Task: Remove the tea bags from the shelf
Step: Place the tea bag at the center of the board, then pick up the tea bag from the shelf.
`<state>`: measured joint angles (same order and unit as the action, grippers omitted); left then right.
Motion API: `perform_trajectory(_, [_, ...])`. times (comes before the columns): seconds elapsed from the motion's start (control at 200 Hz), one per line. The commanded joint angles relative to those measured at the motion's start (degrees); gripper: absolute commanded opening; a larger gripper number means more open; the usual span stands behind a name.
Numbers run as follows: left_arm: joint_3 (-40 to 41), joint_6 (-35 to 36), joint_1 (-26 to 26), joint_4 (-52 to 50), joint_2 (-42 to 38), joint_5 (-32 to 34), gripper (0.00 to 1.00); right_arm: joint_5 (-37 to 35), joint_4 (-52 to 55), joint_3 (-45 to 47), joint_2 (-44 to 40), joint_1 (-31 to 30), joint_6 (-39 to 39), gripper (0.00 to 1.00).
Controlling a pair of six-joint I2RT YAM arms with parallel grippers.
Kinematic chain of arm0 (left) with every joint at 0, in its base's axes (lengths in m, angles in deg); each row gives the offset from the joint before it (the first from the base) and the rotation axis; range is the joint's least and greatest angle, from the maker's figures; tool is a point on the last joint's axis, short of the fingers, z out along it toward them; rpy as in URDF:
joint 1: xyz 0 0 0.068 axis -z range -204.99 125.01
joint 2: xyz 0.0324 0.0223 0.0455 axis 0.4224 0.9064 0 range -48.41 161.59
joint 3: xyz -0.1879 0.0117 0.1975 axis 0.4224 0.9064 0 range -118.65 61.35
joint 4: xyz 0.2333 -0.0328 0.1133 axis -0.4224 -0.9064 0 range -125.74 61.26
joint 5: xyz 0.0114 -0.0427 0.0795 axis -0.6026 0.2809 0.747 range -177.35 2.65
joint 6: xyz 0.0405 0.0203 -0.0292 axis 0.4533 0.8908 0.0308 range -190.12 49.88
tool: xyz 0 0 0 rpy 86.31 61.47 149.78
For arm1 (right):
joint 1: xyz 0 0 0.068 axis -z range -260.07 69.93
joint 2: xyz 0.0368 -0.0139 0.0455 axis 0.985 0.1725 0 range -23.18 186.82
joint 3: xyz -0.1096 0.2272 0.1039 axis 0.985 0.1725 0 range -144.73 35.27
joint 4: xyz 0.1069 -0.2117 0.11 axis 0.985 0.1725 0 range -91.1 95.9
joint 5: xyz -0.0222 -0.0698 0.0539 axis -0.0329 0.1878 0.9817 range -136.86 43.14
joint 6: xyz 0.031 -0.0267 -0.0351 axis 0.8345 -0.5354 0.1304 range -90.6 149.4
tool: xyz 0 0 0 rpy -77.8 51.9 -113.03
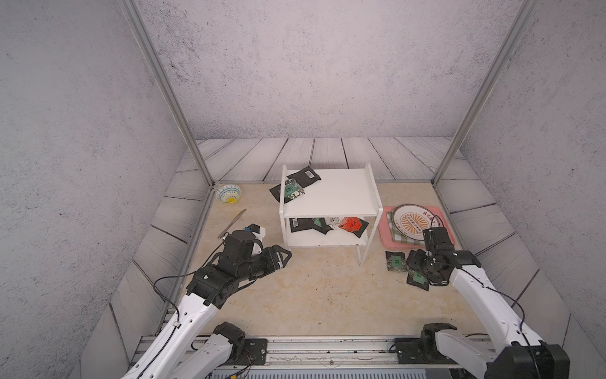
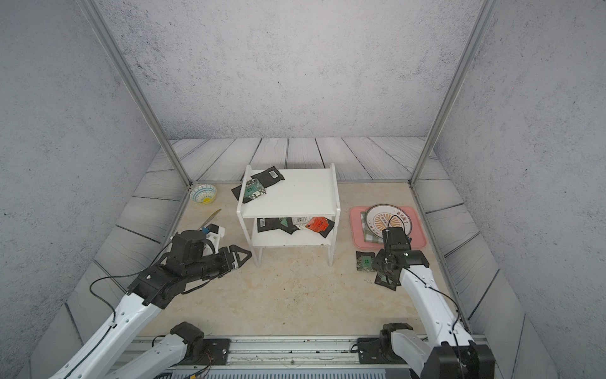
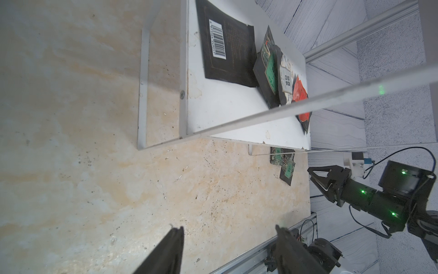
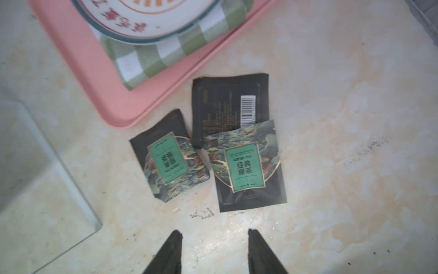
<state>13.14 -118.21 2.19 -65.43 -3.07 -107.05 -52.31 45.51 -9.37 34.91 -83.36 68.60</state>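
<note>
The right hand point(image 4: 215, 233) is open and holds nothing; three tea bags point(image 4: 246, 166) lie under it near the right edge of the desk point(image 4: 331, 166). The left hand point(image 3: 229, 231) is open and empty; more tea bags point(image 1: 306, 177) sit on the shelf point(image 1: 341, 193).

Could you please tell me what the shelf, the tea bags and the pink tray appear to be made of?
Shelf: likely white painted or laminated board, matte; flat panels, a screw head, stained edge.
Tea bags: probably printed foil or plastic film, low sheen; creased, thin flat edges.
Pink tray: apparently moulded plastic, smooth; rounded raised rim.
</note>
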Motion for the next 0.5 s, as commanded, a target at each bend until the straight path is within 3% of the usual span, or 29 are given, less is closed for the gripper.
perform_trajectory(0.0, [-2.4,-0.2,0.4,-0.6,-0.8,0.8,0.66,4.0,4.1,-3.1,-2.2,0.1,-3.9,0.50])
perform_trajectory(0.23, [-5.4,0.1,0.3,-0.8,-0.3,1.2,0.66,7.1,10.9,-12.2,-4.0,-1.9,-7.4,0.50])
perform_trajectory(0.495, [-13.9,2.4,0.2,-3.7,2.9,1.9,0.66,5.2,18.2,-29.0,-1.5,-13.9,-8.2,0.50])
